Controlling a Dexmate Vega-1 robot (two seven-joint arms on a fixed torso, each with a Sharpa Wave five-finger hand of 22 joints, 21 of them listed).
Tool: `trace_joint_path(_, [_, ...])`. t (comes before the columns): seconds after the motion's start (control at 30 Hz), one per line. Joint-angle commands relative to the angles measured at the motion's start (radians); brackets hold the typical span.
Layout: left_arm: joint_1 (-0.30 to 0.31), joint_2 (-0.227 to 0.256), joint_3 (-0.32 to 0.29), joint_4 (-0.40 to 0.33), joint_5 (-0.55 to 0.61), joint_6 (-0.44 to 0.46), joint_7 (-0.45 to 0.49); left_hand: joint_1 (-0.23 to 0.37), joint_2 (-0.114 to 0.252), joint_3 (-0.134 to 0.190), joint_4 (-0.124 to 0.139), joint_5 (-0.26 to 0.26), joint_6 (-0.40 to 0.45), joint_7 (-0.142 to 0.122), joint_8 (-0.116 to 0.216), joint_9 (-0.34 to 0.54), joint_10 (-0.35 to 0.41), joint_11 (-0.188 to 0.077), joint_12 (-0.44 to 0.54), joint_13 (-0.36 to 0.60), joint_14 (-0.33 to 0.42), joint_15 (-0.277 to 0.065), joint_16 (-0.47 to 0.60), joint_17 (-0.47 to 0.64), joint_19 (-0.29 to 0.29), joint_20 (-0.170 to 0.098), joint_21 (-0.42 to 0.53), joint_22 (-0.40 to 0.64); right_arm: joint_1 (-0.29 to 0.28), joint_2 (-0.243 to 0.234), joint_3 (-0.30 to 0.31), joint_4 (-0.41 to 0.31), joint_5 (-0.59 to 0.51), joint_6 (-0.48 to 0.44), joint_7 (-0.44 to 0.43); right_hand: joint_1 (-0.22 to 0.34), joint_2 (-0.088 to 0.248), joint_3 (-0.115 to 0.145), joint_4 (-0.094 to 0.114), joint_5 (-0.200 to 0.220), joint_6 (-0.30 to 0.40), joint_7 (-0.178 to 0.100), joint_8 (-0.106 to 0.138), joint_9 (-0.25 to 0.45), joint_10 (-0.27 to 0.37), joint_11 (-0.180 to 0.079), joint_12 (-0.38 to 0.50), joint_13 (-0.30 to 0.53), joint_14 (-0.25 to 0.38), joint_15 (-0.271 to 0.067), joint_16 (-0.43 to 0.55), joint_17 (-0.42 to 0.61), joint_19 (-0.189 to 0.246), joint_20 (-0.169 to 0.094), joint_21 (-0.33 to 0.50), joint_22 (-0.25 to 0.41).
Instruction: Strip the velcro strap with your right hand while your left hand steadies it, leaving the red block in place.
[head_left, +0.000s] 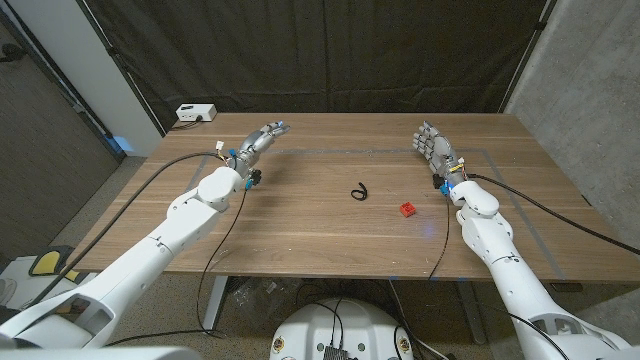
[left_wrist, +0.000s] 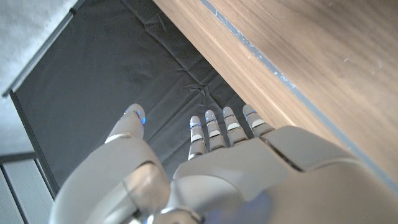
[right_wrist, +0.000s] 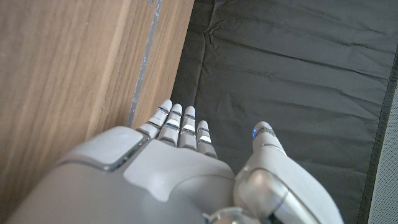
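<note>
A robot test lab: a bare wooden table stands before a black curtain backdrop, with a concrete wall along one side, loose cables trailing off the tabletop, and a small white box on the table's back-left corner.

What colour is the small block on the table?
Red; the block shows best in the head view, beside the black velcro strap.

Black velcro strap lies near red block, between two empty, spread hands.
</note>
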Motion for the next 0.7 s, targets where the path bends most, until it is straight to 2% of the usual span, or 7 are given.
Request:
trace_joint_path(0.03, [-0.047, 0.070, 0.045, -0.145, 0.169, 0.160, -0.019, 0.010, -0.003, -0.001, -0.004, 0.007, -0.017, 0.002, -0.013, 0.003, -0.024, 0.002, 0.001, 0.007, -0.023, 0.005, -0.009, 0.012, -0.016, 0.010, -0.002, 0.005, -0.020, 0.041, 0.055, -0.014, -0.031, -0.003, 0.035, 0.005, -0.001, 0.005, -0.002, 0.006, 0.008, 0.000, 0.002, 0.003, 0.015, 0.001, 0.003, 0.004, 0.001, 0.008, 0.003, 0.003, 0.001, 0.008, -0.006, 0.005])
trace_joint_path(0.17, [-0.076, 0.090, 0.064, -0.167, 0.203, 0.184, -0.077, 0.016, -0.003, -0.001, -0.006, 0.007, -0.014, -0.002, -0.015, 0.003, -0.033, 0.000, 0.002, 0.010, -0.038, 0.011, -0.015, 0.017, -0.026, 0.012, -0.005, 0.006, -0.024, 0.048, 0.064, -0.016, -0.032, -0.002, 0.042, 0.002, -0.001, 0.005, 0.000, 0.007, 0.011, 0.000, 0.002, 0.003, 0.019, 0.000, 0.005, 0.003, 0.005, 0.013, 0.004, 0.004, 0.001, 0.009, -0.007, 0.005])
trace_joint_path(0.23, [-0.093, 0.102, 0.076, -0.180, 0.223, 0.200, -0.108, 0.030, 0.008, 0.005, -0.009, 0.010, -0.021, 0.008, -0.022, 0.003, -0.054, 0.013, -0.002, 0.013, -0.055, 0.025, -0.021, 0.021, -0.037, 0.026, -0.008, 0.006, -0.026, 0.050, 0.067, -0.018, -0.032, -0.001, 0.045, 0.001, -0.001, 0.005, 0.000, 0.007, 0.012, 0.000, 0.003, 0.003, 0.021, 0.001, 0.005, 0.003, 0.005, 0.014, 0.003, 0.004, 0.002, 0.009, -0.007, 0.005])
trace_joint_path(0.27, [-0.102, 0.107, 0.082, -0.187, 0.237, 0.209, -0.119, 0.036, 0.010, 0.007, -0.011, 0.010, -0.015, 0.001, -0.022, 0.004, -0.056, 0.008, -0.001, 0.014, -0.058, 0.022, -0.021, 0.022, -0.039, 0.021, -0.009, 0.006, -0.027, 0.051, 0.068, -0.018, -0.032, 0.000, 0.046, 0.001, -0.001, 0.005, 0.001, 0.007, 0.012, 0.000, 0.003, 0.003, 0.022, 0.002, 0.006, 0.003, 0.004, 0.013, 0.003, 0.004, 0.001, 0.009, -0.008, 0.005])
trace_joint_path(0.37, [-0.122, 0.114, 0.094, -0.201, 0.265, 0.227, -0.152, 0.051, 0.011, 0.010, -0.018, 0.011, -0.007, 0.008, -0.024, 0.004, -0.065, 0.007, 0.001, 0.018, -0.067, 0.027, -0.024, 0.026, -0.044, 0.024, -0.010, 0.007, -0.030, 0.055, 0.073, -0.021, -0.033, 0.001, 0.046, 0.000, -0.001, 0.005, 0.001, 0.007, 0.014, 0.001, 0.003, 0.003, 0.023, 0.004, 0.006, 0.003, 0.005, 0.014, 0.003, 0.004, 0.002, 0.009, -0.008, 0.006])
trace_joint_path(0.57, [-0.161, 0.126, 0.120, -0.231, 0.328, 0.269, -0.211, 0.060, -0.004, 0.002, -0.022, 0.009, 0.048, 0.007, -0.009, 0.006, -0.071, 0.006, 0.006, 0.023, -0.080, 0.027, -0.026, 0.033, -0.063, 0.021, -0.016, 0.007, -0.036, 0.060, 0.079, -0.024, -0.034, 0.005, 0.047, -0.002, -0.002, 0.005, 0.002, 0.007, 0.015, 0.000, 0.003, 0.002, 0.026, 0.003, 0.006, 0.003, 0.006, 0.014, 0.003, 0.004, 0.002, 0.009, -0.009, 0.006])
trace_joint_path(0.7, [-0.197, 0.143, 0.151, -0.269, 0.392, 0.315, -0.269, 0.063, -0.012, -0.003, -0.023, 0.009, 0.078, -0.005, 0.000, 0.007, -0.083, 0.009, 0.004, 0.025, -0.104, 0.035, -0.033, 0.036, -0.088, 0.034, -0.025, 0.007, -0.039, 0.065, 0.083, -0.022, -0.032, 0.012, 0.049, -0.005, -0.001, 0.004, 0.004, 0.007, 0.017, 0.000, 0.004, 0.002, 0.027, 0.003, 0.007, 0.003, 0.006, 0.014, 0.002, 0.005, 0.002, 0.008, -0.009, 0.006])
